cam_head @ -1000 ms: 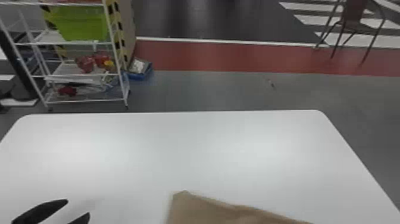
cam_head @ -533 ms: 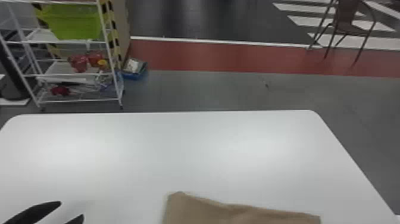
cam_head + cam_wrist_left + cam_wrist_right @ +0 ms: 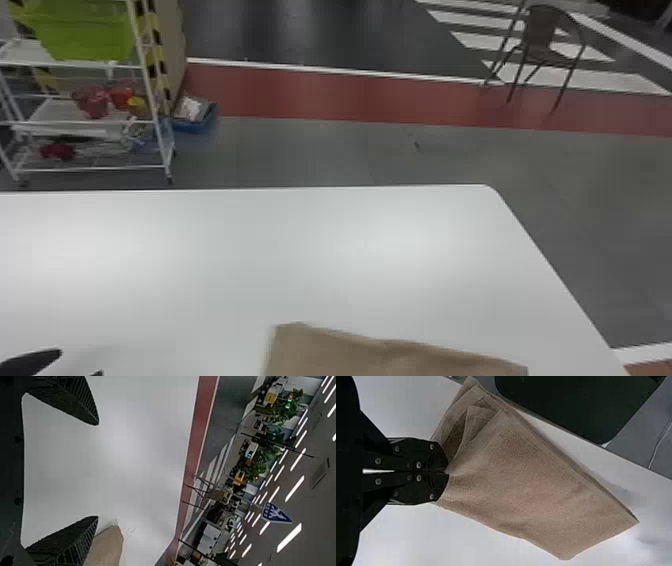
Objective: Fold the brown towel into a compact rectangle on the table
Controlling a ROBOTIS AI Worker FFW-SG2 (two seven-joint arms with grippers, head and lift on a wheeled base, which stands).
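At the towel's near end, the right gripper has its fingers pressed together on a pinch of cloth. The brown towel runs out from that grip over the tabletop, already doubled: stacked edges along one side, a loose flap turned back close to the fingertips, a blunt corner at the far end. Whether the pinched part is lifted clear of the surface, cannot tell.

Left of the towel, the left gripper: fingers spread wide, nothing between them, table beneath. One finger lies nearer the towel's edge, a gap showing in the head view.

Step in hand, by my reading: a later fold, or a squaring-up of one; outline not yet a compact rectangle. Next move calls for the right grip to carry its end across low and evenly, then lay it flat and let go. The turned-back flap could bunch inside the fold; better smoothed first, the left perhaps pressing the cloth steady.

Beyond the towel, past the table edge: off to its left, a white wire rack with a green bin; off to its right, farther back, a brown chair.
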